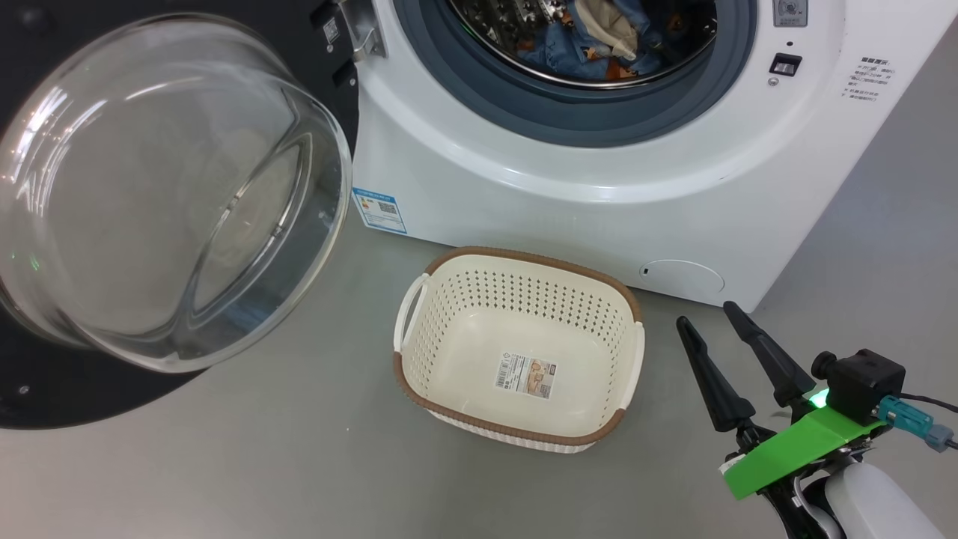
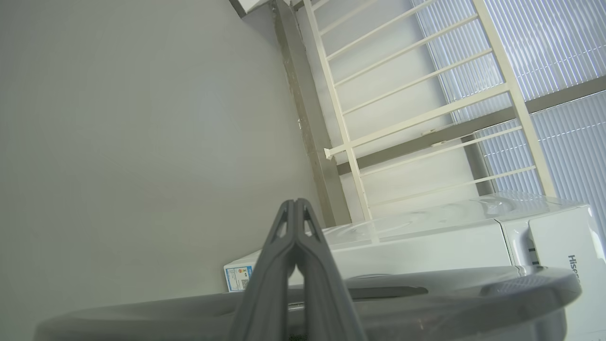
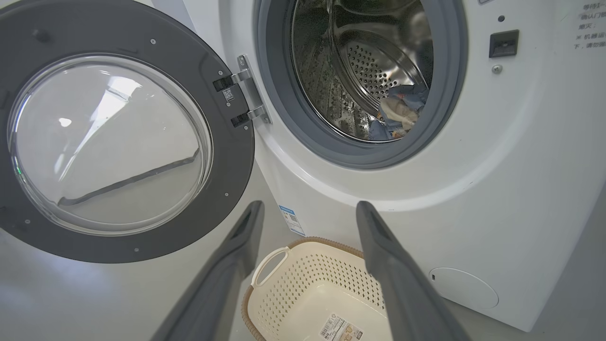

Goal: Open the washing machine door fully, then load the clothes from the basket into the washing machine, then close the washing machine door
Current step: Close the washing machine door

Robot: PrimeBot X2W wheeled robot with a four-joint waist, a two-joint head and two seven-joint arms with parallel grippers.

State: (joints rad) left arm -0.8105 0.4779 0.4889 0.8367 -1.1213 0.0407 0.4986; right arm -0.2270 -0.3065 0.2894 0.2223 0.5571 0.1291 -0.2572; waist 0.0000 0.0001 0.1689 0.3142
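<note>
The white washing machine [image 1: 636, 202] stands with its round black door [image 1: 45, 389] swung wide to the left, glass bowl bulging outward. Blue printed clothes [image 1: 599, 37] with a cream piece lie inside the steel drum, also seen as clothes [image 3: 400, 111] in the right wrist view. The cream basket [image 1: 629, 367] with a brown rim sits on the floor before the machine, holding nothing but its label. My right gripper [image 1: 707, 313] hovers open just right of the basket, nothing between its fingers. My left gripper [image 2: 294, 203] is shut, fingers pressed together, above the door's dark edge [image 2: 473, 284].
Grey floor [image 1: 262, 464] surrounds the basket. In the left wrist view a pale wall, a white railing [image 2: 426, 118] and a window with blinds lie beyond the machine's top. A blue sticker [image 1: 379, 209] marks the machine's lower left corner.
</note>
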